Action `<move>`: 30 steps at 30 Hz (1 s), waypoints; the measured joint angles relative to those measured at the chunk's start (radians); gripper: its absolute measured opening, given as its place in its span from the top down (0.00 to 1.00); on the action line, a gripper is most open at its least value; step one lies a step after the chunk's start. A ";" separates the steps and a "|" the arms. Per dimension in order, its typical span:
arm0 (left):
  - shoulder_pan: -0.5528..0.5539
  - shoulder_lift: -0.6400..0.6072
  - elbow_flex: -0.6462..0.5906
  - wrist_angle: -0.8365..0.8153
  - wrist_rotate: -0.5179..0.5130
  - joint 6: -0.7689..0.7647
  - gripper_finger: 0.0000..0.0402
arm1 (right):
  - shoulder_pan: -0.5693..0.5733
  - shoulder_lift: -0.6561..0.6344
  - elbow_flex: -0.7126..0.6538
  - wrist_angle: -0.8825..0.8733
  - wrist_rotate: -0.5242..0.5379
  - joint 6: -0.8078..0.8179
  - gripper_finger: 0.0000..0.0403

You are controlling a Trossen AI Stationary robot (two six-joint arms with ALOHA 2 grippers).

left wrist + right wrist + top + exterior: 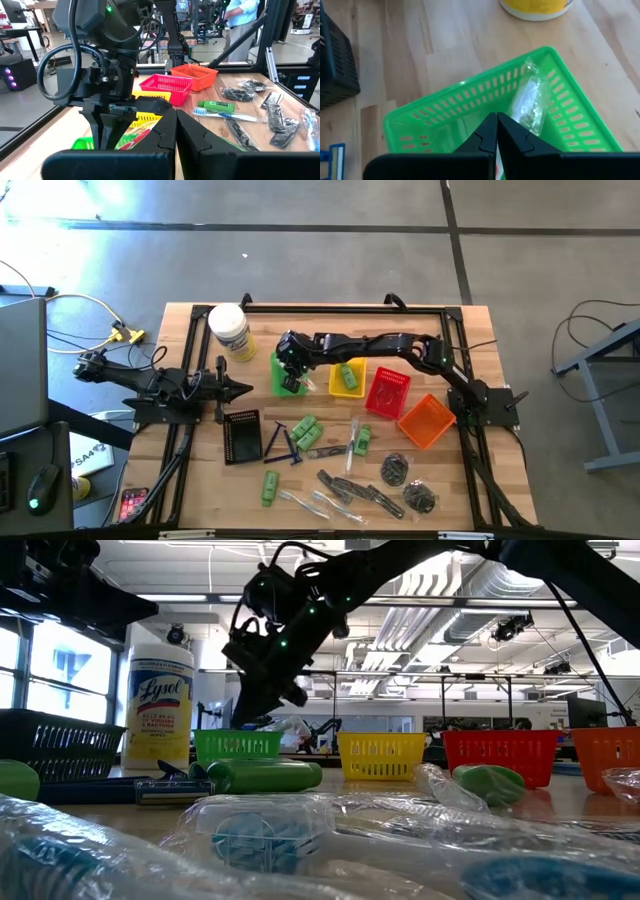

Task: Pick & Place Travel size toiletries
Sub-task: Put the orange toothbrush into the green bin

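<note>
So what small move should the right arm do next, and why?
Probably lift straight up. The right gripper hangs shut and empty over the green basket, where a clear packet already lies, while many toiletries wait on the table.

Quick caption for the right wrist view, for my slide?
Right end effector, shut, above the green basket, which holds a clear packet.

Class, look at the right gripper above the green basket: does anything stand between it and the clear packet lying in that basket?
Nothing visible does. The right gripper, fingers shut, hangs over the green basket, and the clear packet lies uncovered against the basket's inner wall just beyond the fingertips. The basket's open top leaves it reachable from above.
</note>
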 joint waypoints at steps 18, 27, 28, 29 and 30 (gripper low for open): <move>0.000 0.000 0.000 0.000 0.000 -0.009 1.00 | 0.008 0.000 0.000 -0.027 0.032 0.054 0.99; 0.000 0.000 0.000 -0.027 0.001 -0.009 1.00 | 0.026 -0.070 -0.003 0.060 0.001 -0.002 0.99; 0.000 0.000 0.000 -0.033 0.001 -0.009 1.00 | 0.035 -0.102 -0.003 0.064 -0.013 -0.018 0.99; 0.000 0.000 0.000 -0.037 0.001 -0.009 1.00 | 0.047 -0.136 -0.003 0.068 -0.024 -0.036 0.99; 0.000 0.000 0.000 -0.039 0.001 -0.009 1.00 | 0.059 -0.171 -0.002 0.089 -0.029 -0.055 0.99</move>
